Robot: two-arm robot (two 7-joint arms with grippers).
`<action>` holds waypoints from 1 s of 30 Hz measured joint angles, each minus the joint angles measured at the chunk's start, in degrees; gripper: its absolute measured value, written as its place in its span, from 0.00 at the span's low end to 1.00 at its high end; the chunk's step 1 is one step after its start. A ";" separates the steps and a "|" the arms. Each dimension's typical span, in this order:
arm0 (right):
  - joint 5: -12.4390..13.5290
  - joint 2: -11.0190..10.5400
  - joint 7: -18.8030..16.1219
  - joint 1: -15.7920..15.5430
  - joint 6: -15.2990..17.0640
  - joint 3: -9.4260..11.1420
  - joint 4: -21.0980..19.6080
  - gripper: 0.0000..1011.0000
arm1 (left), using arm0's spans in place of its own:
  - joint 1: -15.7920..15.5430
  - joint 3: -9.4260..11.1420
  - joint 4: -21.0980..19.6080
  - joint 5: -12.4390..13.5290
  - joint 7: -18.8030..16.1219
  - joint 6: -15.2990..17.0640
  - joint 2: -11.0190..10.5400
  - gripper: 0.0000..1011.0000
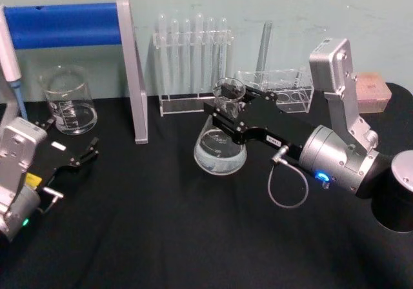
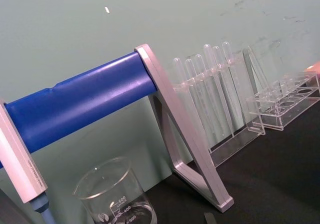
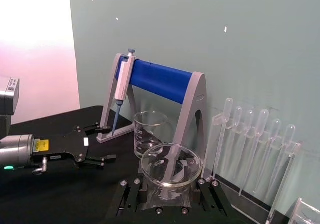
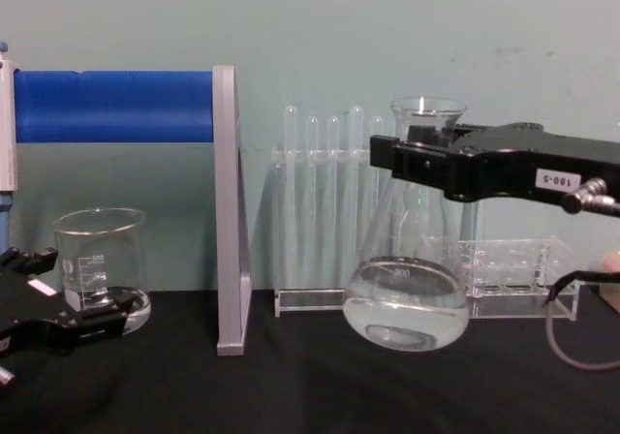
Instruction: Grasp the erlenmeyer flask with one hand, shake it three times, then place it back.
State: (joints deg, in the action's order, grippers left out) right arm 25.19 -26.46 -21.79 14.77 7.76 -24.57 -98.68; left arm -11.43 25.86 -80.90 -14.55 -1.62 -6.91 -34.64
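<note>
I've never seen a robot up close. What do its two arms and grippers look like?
The right gripper is black and boxy with a white number label, a silver plug feeding a grey looped cable, and a silver-grey wrist with a blue light. The left gripper is black too, with a white tag and a silver wrist.

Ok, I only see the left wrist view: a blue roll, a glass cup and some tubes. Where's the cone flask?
Observer: The erlenmeyer flask is right of the blue-barred stand, in front of the test tubes.
Operator: Is something holding it?
Observer: Yes, the right gripper has its fingers closed around the neck.
Operator: Is it empty?
Observer: No, clear liquid fills its wide base.
</note>
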 joint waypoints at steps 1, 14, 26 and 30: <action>-0.05 0.06 0.02 -0.05 0.06 0.05 -0.05 0.45 | 0.00 0.00 0.00 0.00 0.00 0.00 0.00 0.99; -0.67 0.97 0.10 -0.37 0.71 0.40 0.00 0.45 | 0.00 0.00 0.00 0.00 0.00 0.00 0.00 0.99; -0.84 1.53 -1.53 -0.42 1.01 -0.92 0.40 0.45 | 0.00 0.00 0.00 0.00 0.00 0.00 0.00 0.99; -0.41 1.47 -3.28 -0.30 0.96 -2.13 -0.04 0.45 | 0.00 0.00 0.00 0.00 0.00 0.00 0.00 0.99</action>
State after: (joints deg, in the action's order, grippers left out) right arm 24.78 -24.99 -25.07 14.47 8.72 -26.70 -98.72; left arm -11.43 25.86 -80.90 -14.55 -1.62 -6.91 -34.65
